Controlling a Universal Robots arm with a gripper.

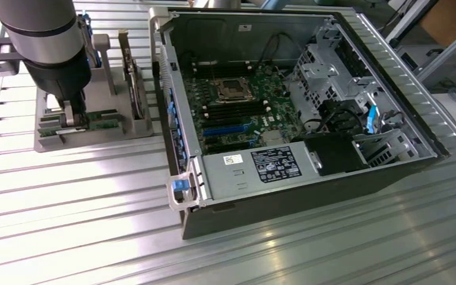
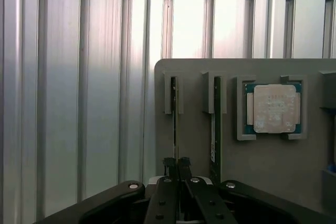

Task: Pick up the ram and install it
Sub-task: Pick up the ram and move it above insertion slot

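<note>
Now fingers clamped on the ram, upright in gray holder slot, 2nd stick just beside.

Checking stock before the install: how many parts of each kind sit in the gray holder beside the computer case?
RAM stick: 2 (one clamped in the pincer, the other in the next slot)
Processor chip: 1
Card with metal bracket: 1
Part with blue on it, at the back: 1
Total: at least 5
</note>
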